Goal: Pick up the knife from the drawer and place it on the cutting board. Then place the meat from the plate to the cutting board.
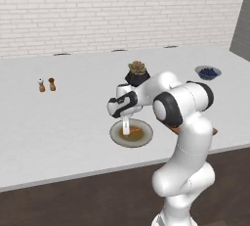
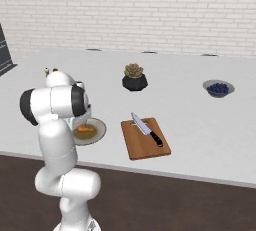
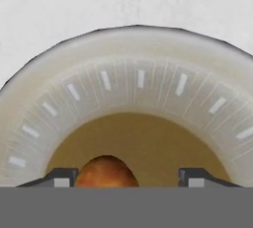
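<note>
Hand view: meat between the spread, untouching pincer tips, on the plate.

Knife on cutting board, meat on plate

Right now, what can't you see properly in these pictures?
- Meat: hand view, its lower part is hidden behind the gripper's grey body.
- Gripper: hand view, whether its tips touch the meat is hidden too.
- Plate: right base view, the arm covers its left side.
- Cutting board: left base view, the arm hides nearly all of it.
- Shakers: left base view, too small to read.
</note>
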Motion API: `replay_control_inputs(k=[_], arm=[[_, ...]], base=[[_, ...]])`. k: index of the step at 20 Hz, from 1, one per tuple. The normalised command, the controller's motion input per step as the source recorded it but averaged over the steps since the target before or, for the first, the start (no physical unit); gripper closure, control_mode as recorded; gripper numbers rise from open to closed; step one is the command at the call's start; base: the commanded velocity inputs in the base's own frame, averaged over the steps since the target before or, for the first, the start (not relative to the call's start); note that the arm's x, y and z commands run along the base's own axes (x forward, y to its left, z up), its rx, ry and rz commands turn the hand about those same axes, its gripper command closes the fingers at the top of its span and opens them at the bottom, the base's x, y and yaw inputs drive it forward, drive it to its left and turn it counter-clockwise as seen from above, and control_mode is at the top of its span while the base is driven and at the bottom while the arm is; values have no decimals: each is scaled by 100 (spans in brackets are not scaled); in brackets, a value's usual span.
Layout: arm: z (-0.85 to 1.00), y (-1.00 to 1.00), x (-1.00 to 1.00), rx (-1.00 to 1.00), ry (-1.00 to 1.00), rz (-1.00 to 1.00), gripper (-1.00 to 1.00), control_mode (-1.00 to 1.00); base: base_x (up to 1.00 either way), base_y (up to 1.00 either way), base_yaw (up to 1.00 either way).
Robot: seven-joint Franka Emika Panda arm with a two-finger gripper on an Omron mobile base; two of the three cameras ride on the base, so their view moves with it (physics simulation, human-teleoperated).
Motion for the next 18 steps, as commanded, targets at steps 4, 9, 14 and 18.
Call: replay_control_inputs(k=[4, 9, 14, 18], arm=[[-30, 14, 0, 0, 3, 1, 100, -100], [-12, 2, -1, 0, 0, 4, 100, -100], [36, -4, -25, 4, 0, 3, 100, -100], [82, -32, -31, 2, 0, 3, 100, -100]], base=[[0, 0, 0], [0, 0, 0], [0, 0, 0], [0, 0, 0]])
